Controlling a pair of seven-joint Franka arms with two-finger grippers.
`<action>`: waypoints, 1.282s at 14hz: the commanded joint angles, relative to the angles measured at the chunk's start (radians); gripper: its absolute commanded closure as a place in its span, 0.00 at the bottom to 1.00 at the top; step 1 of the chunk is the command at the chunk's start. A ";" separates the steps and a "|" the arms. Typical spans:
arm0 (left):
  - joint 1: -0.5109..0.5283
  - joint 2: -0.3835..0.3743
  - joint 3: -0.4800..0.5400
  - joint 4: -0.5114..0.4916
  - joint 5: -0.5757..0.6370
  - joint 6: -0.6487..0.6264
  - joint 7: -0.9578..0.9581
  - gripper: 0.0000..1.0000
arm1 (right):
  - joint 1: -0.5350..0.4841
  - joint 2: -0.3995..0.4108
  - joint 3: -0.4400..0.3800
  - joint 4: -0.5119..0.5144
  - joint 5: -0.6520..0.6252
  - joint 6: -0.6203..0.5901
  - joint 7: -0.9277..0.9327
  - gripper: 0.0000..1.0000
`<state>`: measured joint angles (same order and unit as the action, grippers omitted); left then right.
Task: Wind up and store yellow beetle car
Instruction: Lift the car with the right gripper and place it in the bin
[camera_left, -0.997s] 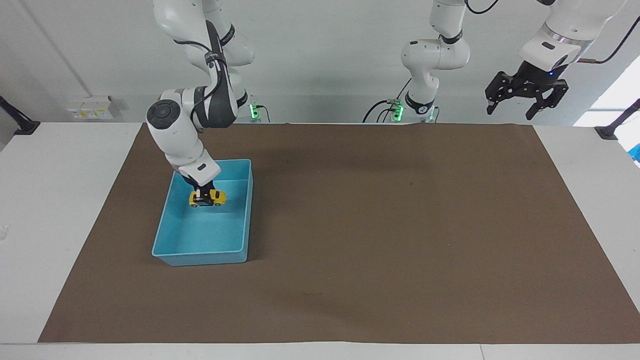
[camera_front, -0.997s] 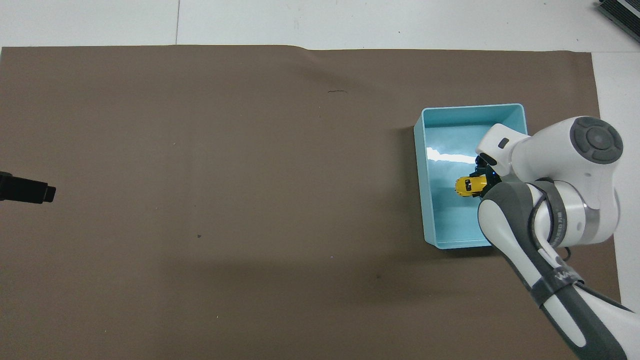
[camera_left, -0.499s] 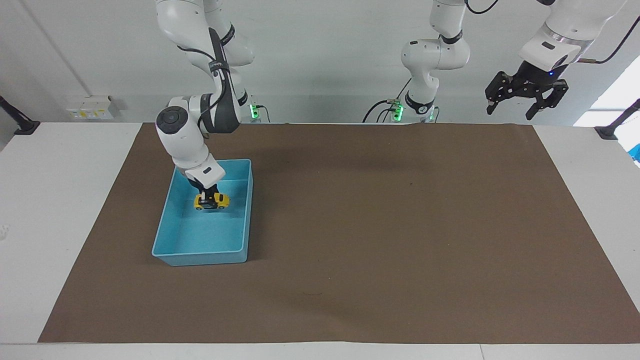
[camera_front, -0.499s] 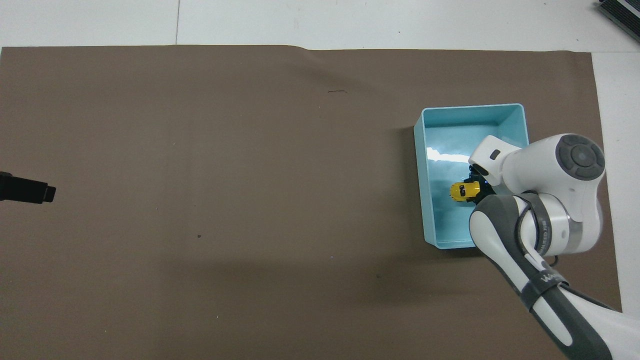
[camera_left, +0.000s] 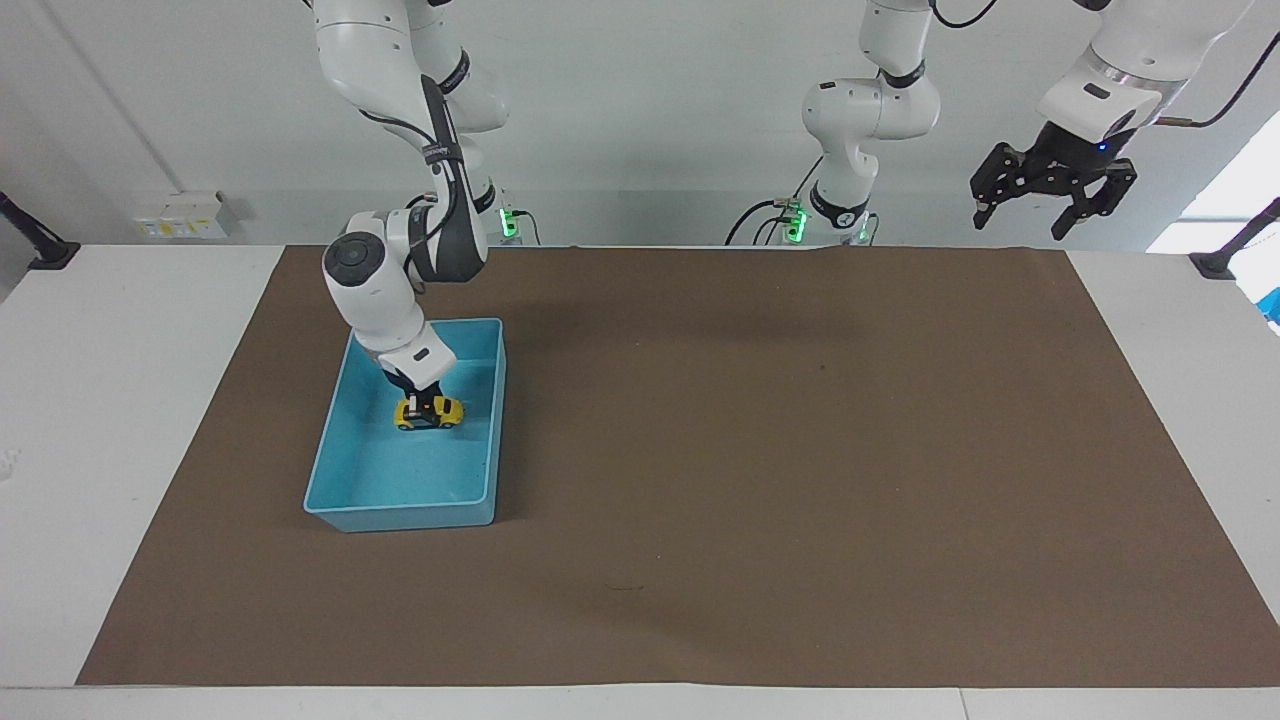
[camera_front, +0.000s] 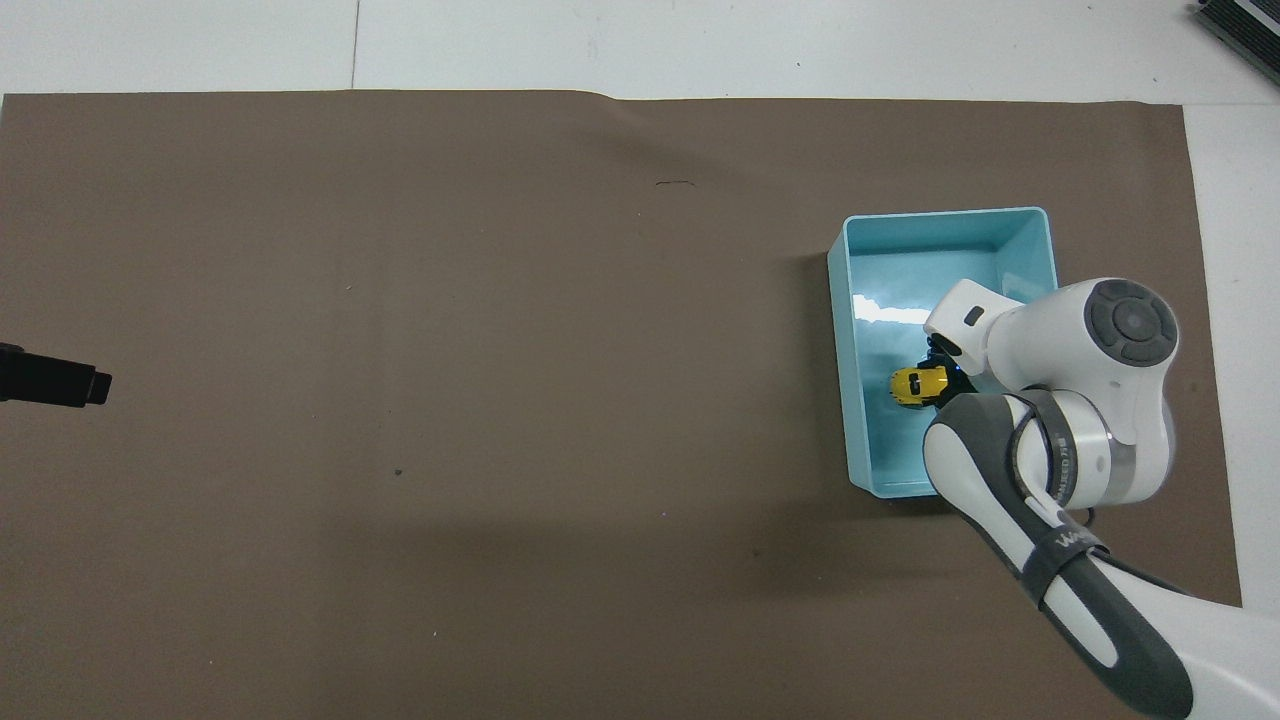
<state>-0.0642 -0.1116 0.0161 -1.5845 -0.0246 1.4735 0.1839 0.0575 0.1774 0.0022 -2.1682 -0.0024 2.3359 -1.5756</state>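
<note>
The right gripper (camera_left: 422, 403) reaches down inside the light-blue tray (camera_left: 330, 462) and its jaws are clenched on the yellow beetle car (camera_left: 430, 413), which sits low in the half of the tray nearer the robots; whether its wheels touch the tray floor cannot be told. The tray lies on the brown mat (camera_left: 760, 450) toward the right arm's end of the table, and nothing else stands around it. The overhead view partly hides the right gripper under the arm's white wrist but shows the car at its dark fingers, while the facing view shows the left gripper (camera_left: 1052, 190) waiting high over the corner at the left arm's end, jaws spread.

A brown mat (camera_left: 760, 450) covers the white table (camera_left: 120, 400).
</note>
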 joint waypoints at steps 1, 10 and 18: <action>0.009 0.001 -0.007 0.011 0.006 -0.019 -0.009 0.00 | -0.008 -0.004 0.009 -0.005 -0.011 0.010 -0.011 0.85; 0.009 0.001 -0.005 0.011 0.006 -0.019 -0.009 0.00 | -0.001 -0.004 0.010 0.030 -0.007 -0.029 0.003 0.00; 0.009 0.001 -0.005 0.011 0.006 -0.019 -0.009 0.00 | 0.015 -0.019 0.021 0.175 0.007 -0.159 0.023 0.00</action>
<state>-0.0642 -0.1116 0.0161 -1.5845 -0.0246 1.4734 0.1839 0.0636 0.1630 0.0156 -2.0240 -0.0009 2.2059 -1.5735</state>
